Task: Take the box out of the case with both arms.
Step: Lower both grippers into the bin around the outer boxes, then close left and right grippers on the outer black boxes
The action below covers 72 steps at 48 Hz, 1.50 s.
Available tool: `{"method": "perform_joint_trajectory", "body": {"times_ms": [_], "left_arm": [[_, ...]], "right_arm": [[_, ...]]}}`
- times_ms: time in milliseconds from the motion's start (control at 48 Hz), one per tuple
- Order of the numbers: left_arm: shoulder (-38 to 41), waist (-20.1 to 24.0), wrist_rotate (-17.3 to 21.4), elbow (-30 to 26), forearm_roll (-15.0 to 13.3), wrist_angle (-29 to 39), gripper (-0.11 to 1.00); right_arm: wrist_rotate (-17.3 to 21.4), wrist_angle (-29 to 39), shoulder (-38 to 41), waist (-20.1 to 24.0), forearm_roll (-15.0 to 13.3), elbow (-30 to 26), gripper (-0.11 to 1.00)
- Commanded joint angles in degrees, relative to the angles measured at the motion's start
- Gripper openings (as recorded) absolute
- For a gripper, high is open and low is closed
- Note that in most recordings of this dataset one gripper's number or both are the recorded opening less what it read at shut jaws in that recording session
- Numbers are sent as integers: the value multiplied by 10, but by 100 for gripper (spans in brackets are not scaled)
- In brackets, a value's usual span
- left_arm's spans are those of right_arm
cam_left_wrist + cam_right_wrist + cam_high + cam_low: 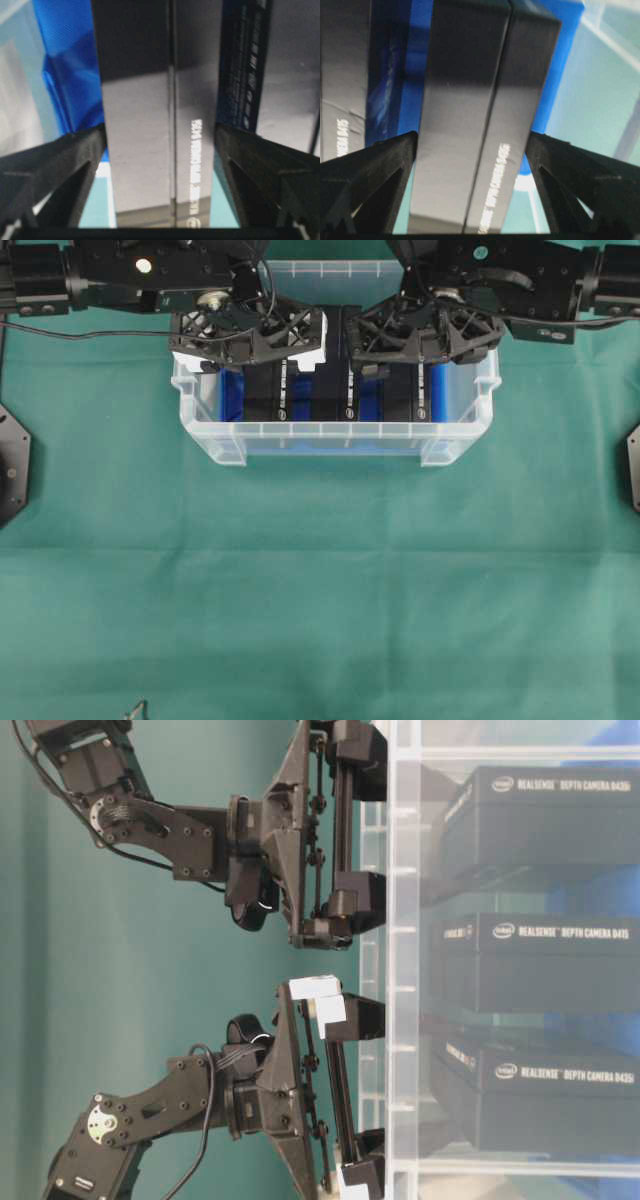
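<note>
The clear case sits at the far middle of the green tabletop, its long axis running left to right. Inside stand three black boxes on edge, long axes pointing front to back, on the blue lining. Their sides read "Intel RealSense Depth Camera", D415 on the middle one and D435i on the outer two. The left hand straddles the left box, spread wide, grasping nothing. The right hand likewise straddles the right box, released.
</note>
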Motion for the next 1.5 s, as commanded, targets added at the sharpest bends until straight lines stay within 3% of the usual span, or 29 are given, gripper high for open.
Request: {"method": "perform_joint_trajectory", "body": {"times_ms": [0,438,500,562,625,875,1479], "left_arm": [[-7,9,4,11,3,4,85],[-6,11,11,5,-3,6,83],[-6,11,18,2,-4,6,75],[-7,10,24,-2,-4,3,63],[-7,11,24,-6,-4,3,63],[-6,11,17,-14,-4,6,63],[-6,10,5,-21,-4,3,63]], "right_arm": [[-1,-4,-5,-4,-2,-4,94],[9,-2,-1,-7,0,-4,93],[16,1,-1,-7,1,-4,89],[26,2,-1,-6,1,-4,78],[36,-1,-1,-5,1,-4,65],[53,-35,-2,-4,3,-9,65],[58,-33,-2,-4,8,-12,65]]}}
